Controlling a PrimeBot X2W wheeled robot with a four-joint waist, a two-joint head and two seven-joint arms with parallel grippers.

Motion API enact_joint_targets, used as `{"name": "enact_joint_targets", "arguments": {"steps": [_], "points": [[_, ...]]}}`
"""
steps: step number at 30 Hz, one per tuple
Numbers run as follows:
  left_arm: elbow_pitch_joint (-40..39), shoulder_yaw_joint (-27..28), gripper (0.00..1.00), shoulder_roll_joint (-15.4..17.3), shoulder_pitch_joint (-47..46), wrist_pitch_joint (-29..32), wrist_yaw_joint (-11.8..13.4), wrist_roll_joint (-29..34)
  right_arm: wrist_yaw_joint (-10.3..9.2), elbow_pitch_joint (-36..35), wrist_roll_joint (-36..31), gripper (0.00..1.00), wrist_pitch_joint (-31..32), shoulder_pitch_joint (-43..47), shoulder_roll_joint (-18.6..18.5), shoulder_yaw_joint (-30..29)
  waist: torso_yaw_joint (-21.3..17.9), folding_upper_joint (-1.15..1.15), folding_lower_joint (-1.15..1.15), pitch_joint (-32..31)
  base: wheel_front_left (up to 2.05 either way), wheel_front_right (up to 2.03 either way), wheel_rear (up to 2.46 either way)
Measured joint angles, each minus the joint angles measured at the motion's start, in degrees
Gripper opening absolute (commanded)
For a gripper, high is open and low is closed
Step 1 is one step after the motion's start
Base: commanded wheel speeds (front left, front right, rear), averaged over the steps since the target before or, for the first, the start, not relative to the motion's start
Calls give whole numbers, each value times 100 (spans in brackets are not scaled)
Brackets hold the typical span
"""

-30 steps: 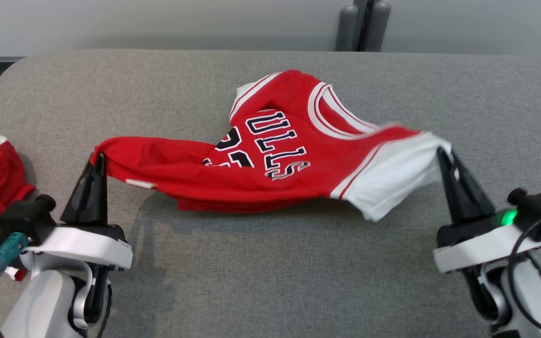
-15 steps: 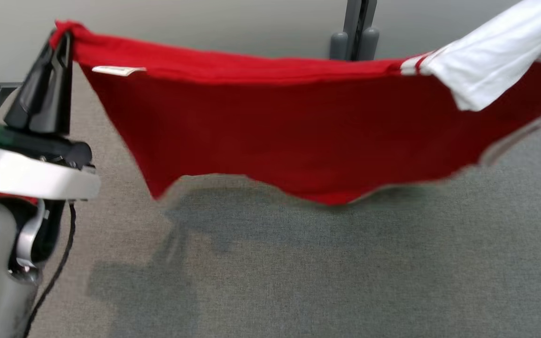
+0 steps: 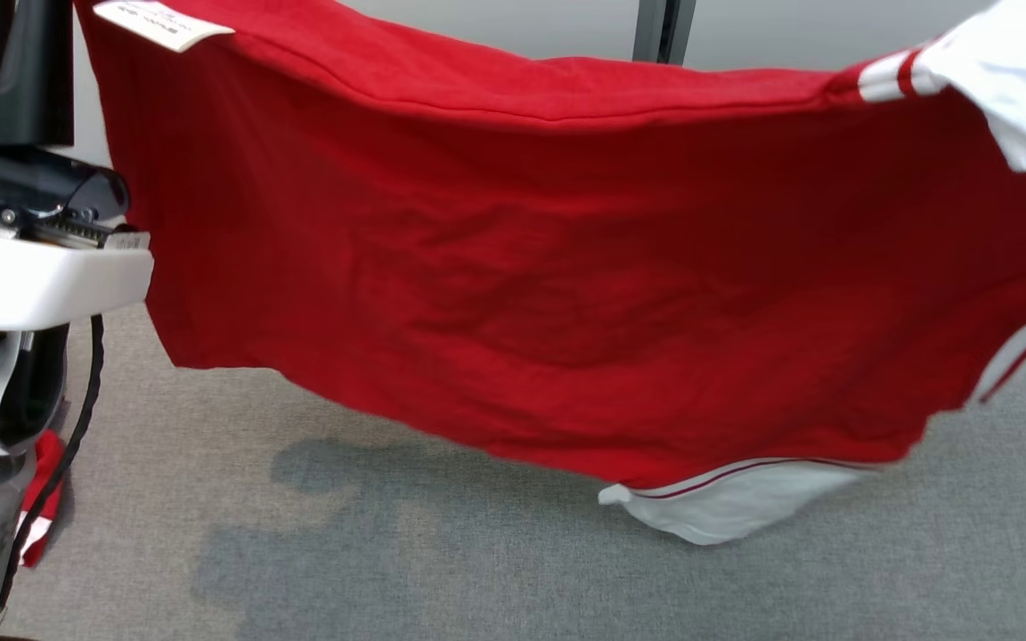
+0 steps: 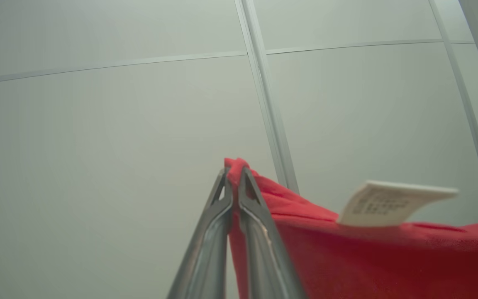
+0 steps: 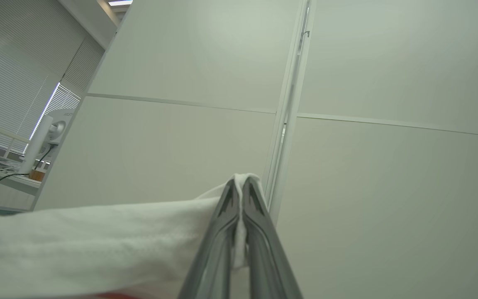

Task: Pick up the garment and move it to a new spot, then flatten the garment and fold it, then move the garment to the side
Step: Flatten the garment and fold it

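The garment, a red jersey with white sleeves, hangs stretched in the air above the grey table, its plain red back toward the head camera. A white tag sticks out near its top left corner. My left gripper is shut on that red corner. My right gripper is shut on the white sleeve. The other white sleeve dangles at the lowest point, just above the table. In the head view the left gripper's base stands at the left edge.
A second red-and-white cloth lies on the table at the lower left, beside my left arm. A pale panelled wall with a vertical seam stands behind the table. A dark post rises at the table's far edge.
Both grippers have lifted the garment off the table and raised it higher and closer to the head camera. It now hangs spread between them, with the far sleeve dangling free.
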Motion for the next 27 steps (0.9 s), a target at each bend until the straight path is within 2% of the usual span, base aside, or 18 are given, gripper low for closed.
{"name": "enact_joint_targets", "arguments": {"steps": [5,11,16,23,27], "points": [[276,-81,0,-179,-427,-213,-59,14,0,490,157,0,-132,-492,-57,213,-61,0,0,209,0,0,0],[1096,-164,0,-427,-1159,-593,-310,-38,0,1437,399,0,-428,-1495,-130,623,-99,0,0,577,0,0,0],[1960,-250,0,-659,-2072,-988,-566,-30,0,2459,571,0,-670,-2717,-69,1033,-91,0,0,967,0,0,0],[3523,-286,0,-1026,-3372,-1437,-944,13,0,4220,682,0,-1073,-4567,200,1603,-48,0,0,1476,0,0,0],[4385,-119,0,-1287,-3811,-1516,-1174,-290,0,5174,631,0,-1218,-5216,516,1779,1,0,0,1580,0,0,0]]}}
